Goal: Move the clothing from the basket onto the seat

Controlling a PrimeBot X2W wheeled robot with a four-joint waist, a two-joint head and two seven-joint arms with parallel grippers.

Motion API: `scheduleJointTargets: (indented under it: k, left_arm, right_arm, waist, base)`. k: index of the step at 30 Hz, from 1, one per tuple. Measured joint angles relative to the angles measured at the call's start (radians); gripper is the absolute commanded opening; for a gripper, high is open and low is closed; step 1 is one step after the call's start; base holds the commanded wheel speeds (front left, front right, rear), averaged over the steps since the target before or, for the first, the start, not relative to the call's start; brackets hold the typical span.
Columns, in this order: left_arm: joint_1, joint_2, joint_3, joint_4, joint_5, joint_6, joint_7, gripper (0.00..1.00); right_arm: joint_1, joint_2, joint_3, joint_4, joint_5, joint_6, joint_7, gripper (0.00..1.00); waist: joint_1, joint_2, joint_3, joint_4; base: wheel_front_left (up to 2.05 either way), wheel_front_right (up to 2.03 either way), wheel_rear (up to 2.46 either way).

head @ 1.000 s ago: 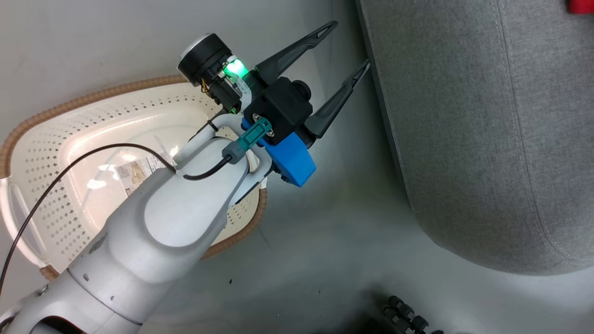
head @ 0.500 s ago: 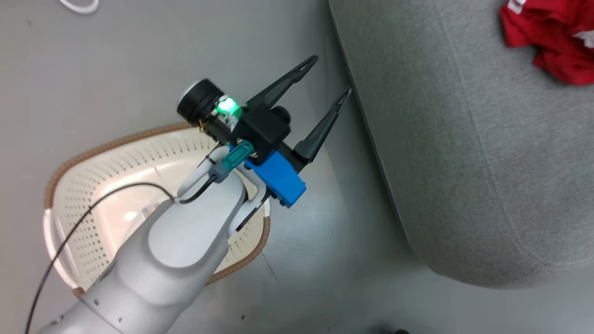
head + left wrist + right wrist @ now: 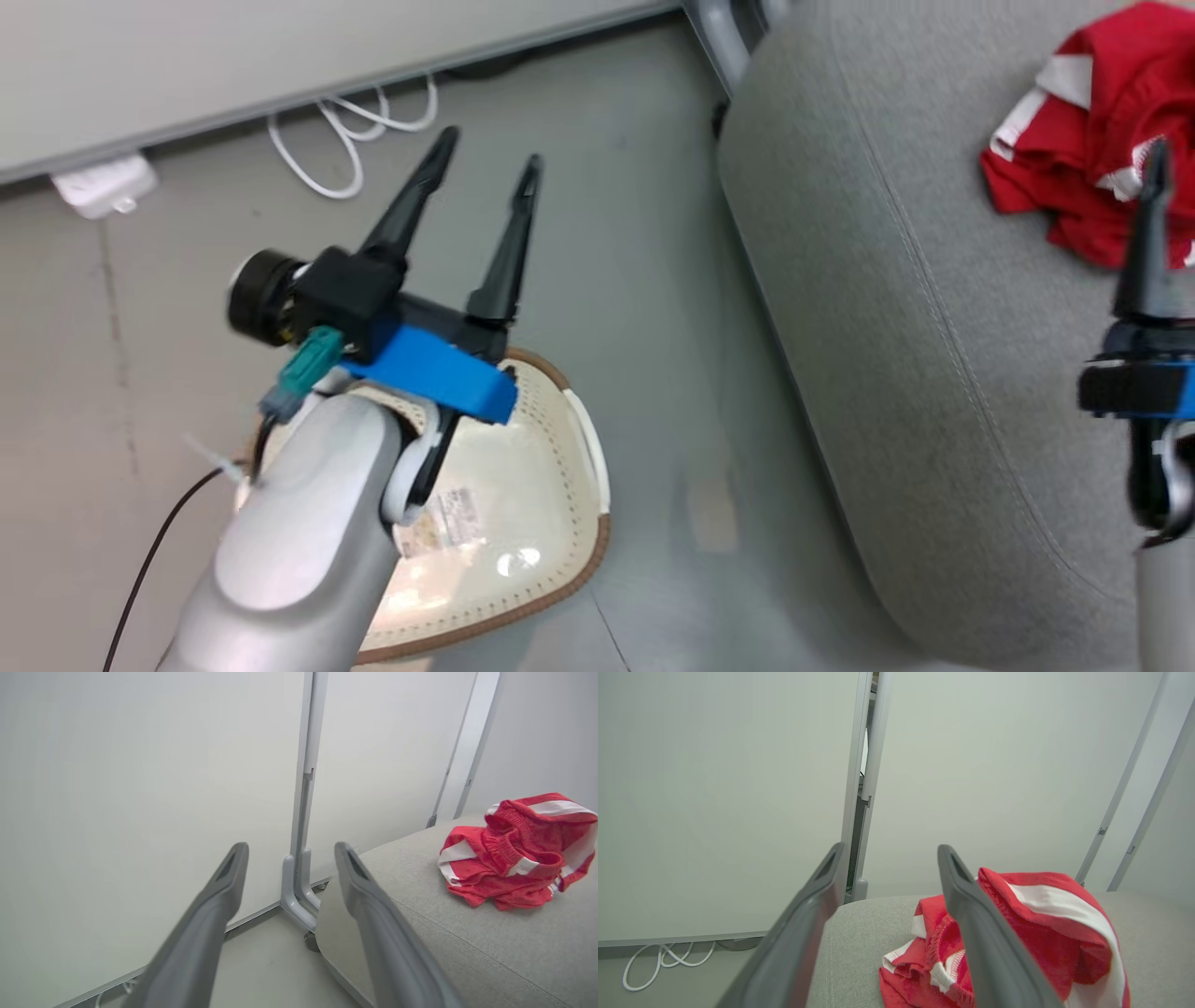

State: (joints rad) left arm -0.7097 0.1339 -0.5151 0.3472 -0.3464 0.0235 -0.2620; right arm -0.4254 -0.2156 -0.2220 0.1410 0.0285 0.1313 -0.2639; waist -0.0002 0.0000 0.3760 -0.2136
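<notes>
Clothing (image 3: 1055, 177) lies on the seat (image 3: 887, 327), basket (image 3: 597, 551) label (image 3: 448, 518) unreadable, left pincer (image 3: 490, 149) and right pincer (image 3: 890, 849) spread apart.

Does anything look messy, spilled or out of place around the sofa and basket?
The red clothing lies in a crumpled heap on the seat. The basket sits upright on the floor; nothing looks spilled or damaged.

The basket (image 3: 571, 439) stands on the floor (image 3: 653, 280), left of the seat (image 3: 896, 327) and apart from it, with a paper label (image 3: 446, 521) lying on its bottom. The clothing (image 3: 1074, 159) lies bunched on the seat, toward its far right. The left pincer (image 3: 490, 149) hangs above the basket's far side; the right pincer (image 3: 891, 851) hovers over the seat, just before the clothing. Coiled cables (image 3: 345, 140) lie on the floor behind the basket, by the wall (image 3: 280, 56).
</notes>
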Motion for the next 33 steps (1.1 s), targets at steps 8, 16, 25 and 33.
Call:
scheduleJointTargets:
  k: [8, 16, 25, 33]
  left_arm:
    - [0.178, -0.007, 0.188, -0.059, 0.045, 0.006, -0.001, 1.00]
    - [0.358, -0.038, 0.345, -0.109, 0.094, -0.016, -0.001, 1.00]
    - [0.503, -0.071, 0.417, -0.136, 0.148, -0.067, -0.001, 1.00]
    - [0.580, -0.082, 0.434, -0.124, 0.164, -0.098, -0.001, 1.00]
  right_arm:
    - [0.026, 0.025, 0.154, -0.015, 0.017, 0.000, 0.000, 1.00]
    - [0.111, 0.063, 0.228, -0.008, 0.044, 0.000, 0.000, 1.00]
    - [0.238, 0.109, 0.234, 0.037, 0.062, 0.000, 0.000, 1.00]
    - [0.315, 0.131, 0.203, 0.076, 0.080, 0.000, 0.000, 1.00]
  waist:
    - [-0.0001, 0.0000, -0.104, 0.083]
    - [0.0000, 0.0000, -0.198, 0.153]
    - [0.0000, 0.0000, -0.290, 0.210]
    - [0.0002, 0.0000, -0.340, 0.232]
  base:
    - [0.00, 0.00, 0.00]
    - [0.00, 0.00, 0.00]
    - [0.00, 0.00, 0.00]
    - [0.00, 0.00, 0.00]
